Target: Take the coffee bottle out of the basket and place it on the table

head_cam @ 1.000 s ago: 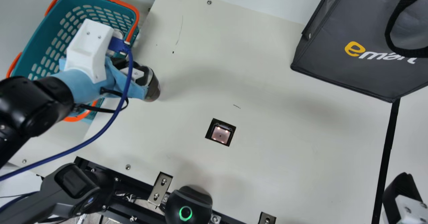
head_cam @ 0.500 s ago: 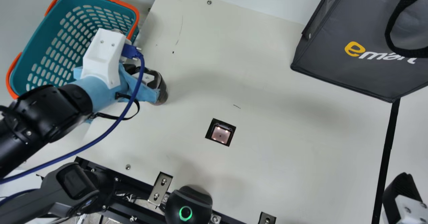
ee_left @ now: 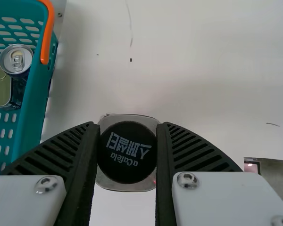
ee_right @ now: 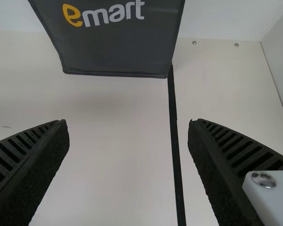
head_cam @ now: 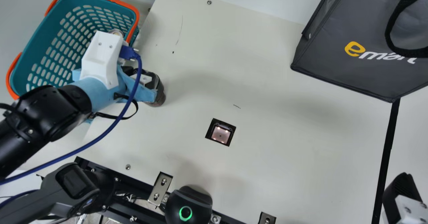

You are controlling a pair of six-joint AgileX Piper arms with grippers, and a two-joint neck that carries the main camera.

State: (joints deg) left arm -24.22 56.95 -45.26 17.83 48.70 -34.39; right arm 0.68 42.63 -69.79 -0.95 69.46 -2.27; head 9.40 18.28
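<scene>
Across the cream table [head_cam: 267, 83], the dark shopping bag [head_cam: 351, 43] stands at the far right, well apart from the work. Next in size, the teal basket [ee_left: 33, 108] is at the far left, holding a round can [ee_left: 16, 59] and a greenish tin [ee_left: 0, 87]. The coffee bottle [head_cam: 159, 97] is outside the basket, just beside it, over the table. Whether its base touches the surface cannot be determined.

Orientation: cap up, with any lean of the long axis from vertical not measurable from these views. The dark cap [ee_left: 127, 153] faces the left wrist camera nearly square on.

Left gripper [ee_left: 127, 125]: jaws closed onto the bottle at its cap end, parted only by its width. Right gripper [ee_right: 128, 123]: jaws wide apart, nothing between them.

Hazards, as judged: release above the surface would let the bottle drop and topple; a tilted base at contact would do likewise. The high hold could allow the body to swing if the arm travels sharply. A shift back toward the basket could strike its wall.
</scene>
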